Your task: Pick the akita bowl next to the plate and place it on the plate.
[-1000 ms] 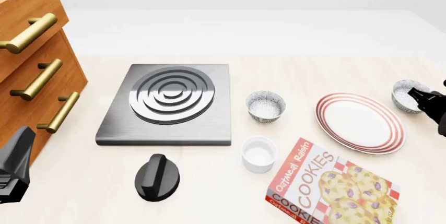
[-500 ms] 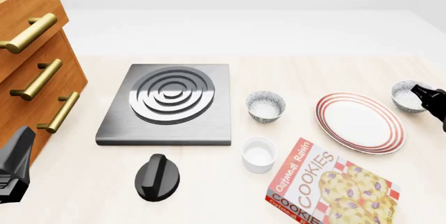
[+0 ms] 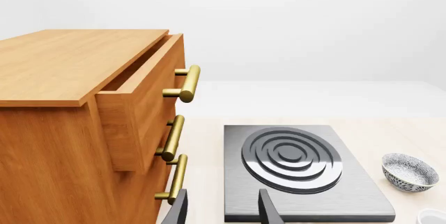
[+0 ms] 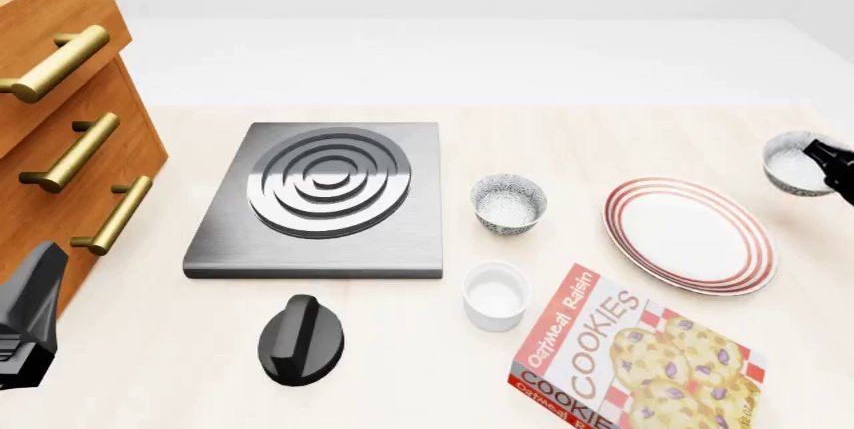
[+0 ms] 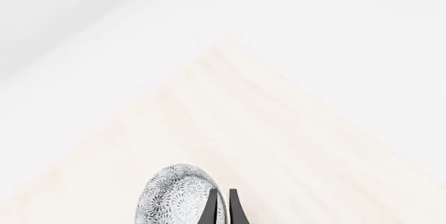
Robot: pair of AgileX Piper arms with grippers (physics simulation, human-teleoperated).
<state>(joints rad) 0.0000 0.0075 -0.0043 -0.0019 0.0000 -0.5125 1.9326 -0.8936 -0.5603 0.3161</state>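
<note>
Tabletop (image 4: 400, 369): pale wood surface with a plain white backdrop beyond its far edge.

Front view, left side: a wooden drawer cabinet (image 4: 60, 119) with brass handles stands at the left edge; the left tool (image 4: 24, 324) shows as a black shape low at the near left, its finger spacing not readable from here.

Front view, middle: a grey stove plate (image 4: 327, 199) with raised rings lies right of the cabinet; a black knob (image 4: 302, 340) sits near of it; a plain white cup (image 4: 495, 295) stands right of the knob; a speckled twin bowl (image 4: 510, 202) sits between the stove plate and the plate.

Front view, right side: the plate (image 4: 690, 234) lies flat, bare; a cookie box (image 4: 638, 359) lies near of it, its corner close to the plate's rim. The akita bowl (image 4: 791, 163) is at the far right edge, beyond the plate's far right rim, with the right tool (image 4: 830, 164) black against its right side.

Left wrist view: two dark fingers (image 3: 268, 209) stand well apart with nothing between them, aimed at the stove plate and cabinet; the twin bowl is off to the side.

Right wrist view: the fingers are pinched narrowly on the rim of the akita bowl, which looks tilted against the pale tabletop.
</note>
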